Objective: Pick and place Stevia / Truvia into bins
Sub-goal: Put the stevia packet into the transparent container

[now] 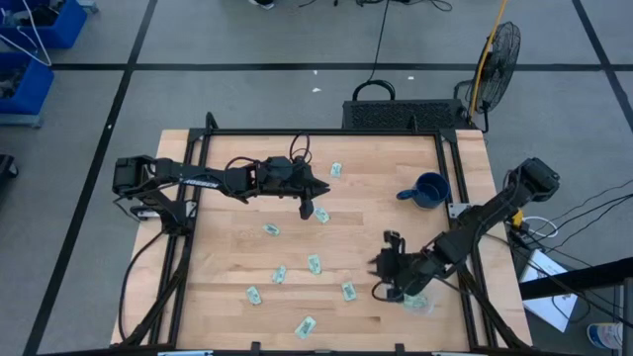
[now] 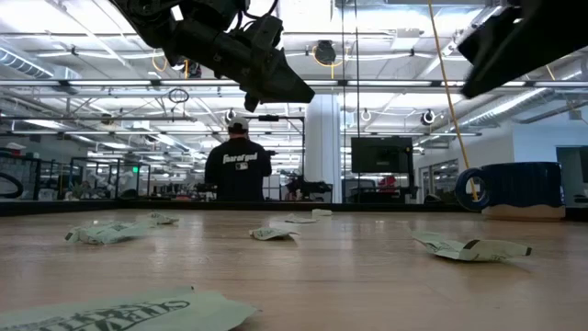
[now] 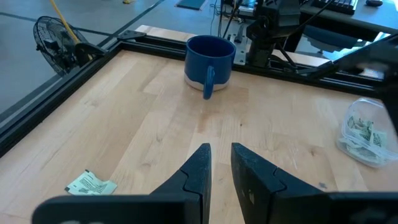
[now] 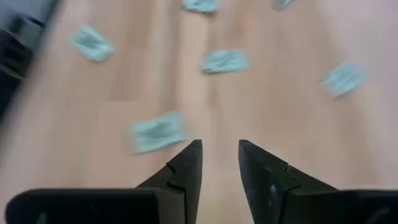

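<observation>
Jaws on both arms stand parted with nothing between them. Right gripper (image 4: 217, 155) hangs low over the front right of the surface (image 1: 366, 203), just beside the clear bin (image 1: 419, 302), which already holds a few sachets and sits near the front right edge. Ahead of those jaws lies a Stevia sachet (image 4: 157, 132), slightly to one side of the gap, its long axis running roughly across the line of the fingers; it is the nearest one to this arm. Others are scattered over the front half of the surface (image 1: 314, 263). Right arm reaches in from the right edge, folded low toward the middle. Left gripper (image 1: 307, 210) hovers higher over the middle back, pointing toward the blue mug (image 3: 209, 57), a sachet (image 3: 91, 183) off to its side
</observation>
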Motion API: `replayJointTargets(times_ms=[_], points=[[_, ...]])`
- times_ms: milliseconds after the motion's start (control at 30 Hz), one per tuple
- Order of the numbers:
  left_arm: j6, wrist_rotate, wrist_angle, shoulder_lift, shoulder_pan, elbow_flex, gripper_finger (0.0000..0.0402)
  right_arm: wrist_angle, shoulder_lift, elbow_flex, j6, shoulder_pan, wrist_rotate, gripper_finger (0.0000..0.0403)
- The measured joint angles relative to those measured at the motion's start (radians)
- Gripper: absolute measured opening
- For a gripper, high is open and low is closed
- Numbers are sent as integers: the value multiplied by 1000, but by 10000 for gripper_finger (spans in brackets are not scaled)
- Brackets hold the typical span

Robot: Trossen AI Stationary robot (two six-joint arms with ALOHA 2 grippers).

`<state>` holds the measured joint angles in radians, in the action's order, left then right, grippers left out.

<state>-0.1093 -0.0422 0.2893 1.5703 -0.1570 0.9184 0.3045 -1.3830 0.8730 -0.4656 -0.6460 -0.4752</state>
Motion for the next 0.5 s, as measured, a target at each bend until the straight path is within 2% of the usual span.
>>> replayJointTargets(times_ms=[67,167,500], points=[[0,0,0,0,0,0,65,7,0,0,106,30,-47,100],[0,0,0,0,0,0,65,7,0,0,139,103,-104,100],[0,0,0,0,0,0,65,5,0,0,146,357,-99,100]])
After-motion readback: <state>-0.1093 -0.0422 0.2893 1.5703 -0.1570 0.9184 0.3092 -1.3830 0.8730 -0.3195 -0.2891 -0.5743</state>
